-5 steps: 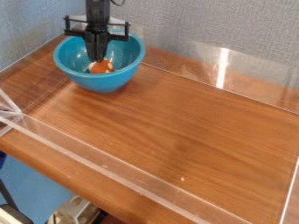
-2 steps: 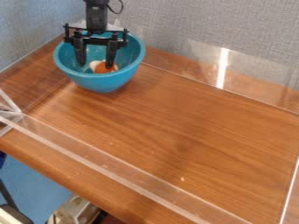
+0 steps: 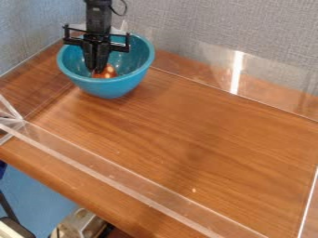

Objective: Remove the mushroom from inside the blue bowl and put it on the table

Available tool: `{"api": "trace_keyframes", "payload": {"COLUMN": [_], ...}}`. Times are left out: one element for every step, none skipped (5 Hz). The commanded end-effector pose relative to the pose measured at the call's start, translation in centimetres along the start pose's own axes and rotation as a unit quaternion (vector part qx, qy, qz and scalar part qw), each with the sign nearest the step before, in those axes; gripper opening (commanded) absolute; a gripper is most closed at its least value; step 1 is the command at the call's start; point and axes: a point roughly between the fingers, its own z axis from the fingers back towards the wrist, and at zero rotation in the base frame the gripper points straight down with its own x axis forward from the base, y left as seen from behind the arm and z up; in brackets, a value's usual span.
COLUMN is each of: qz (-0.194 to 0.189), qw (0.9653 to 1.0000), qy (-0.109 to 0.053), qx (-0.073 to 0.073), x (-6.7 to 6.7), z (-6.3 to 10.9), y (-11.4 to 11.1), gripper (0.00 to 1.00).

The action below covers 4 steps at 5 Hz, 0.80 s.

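Note:
The blue bowl [image 3: 121, 86] stands at the table's [image 3: 187, 130] far left corner. My gripper [image 3: 99, 67] reaches straight down into it, its black fingers drawn together near the bowl's bottom. The mushroom [image 3: 111, 70] shows as a small orange patch low in the bowl, right against the right side of the fingertips. I cannot tell whether any of it is pinched between them. The rest of the mushroom is hidden behind the fingers.
Low clear acrylic walls [image 3: 236, 70] edge the tabletop at the back, left and front. A grey wall stands close behind the bowl. Bare wood stretches from the bowl toward the right and front.
The fingers were shut a second ago, spread wide across the bowl, and have now drawn together again. The hand has barely shifted. The mushroom stays in the bowl.

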Motion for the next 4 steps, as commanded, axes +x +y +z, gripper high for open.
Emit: {"api": "trace_keyframes", "payload": {"qz": [0.042, 0.071, 0.061, 0.049], "qw": [0.998, 0.9964, 0.9968, 0.9973], "qy": [-0.048, -0.046, -0.051, -0.054], "qx": [0.0, 0.001, 0.004, 0.006], "x": [-0.59, -1.17, -1.15, -0.85], "z": [3.32, 3.22, 3.1, 2.65], "y": [0.89, 0.77, 0.68, 0.48], "gripper": [1.0, 1.0, 1.0, 1.0]}}
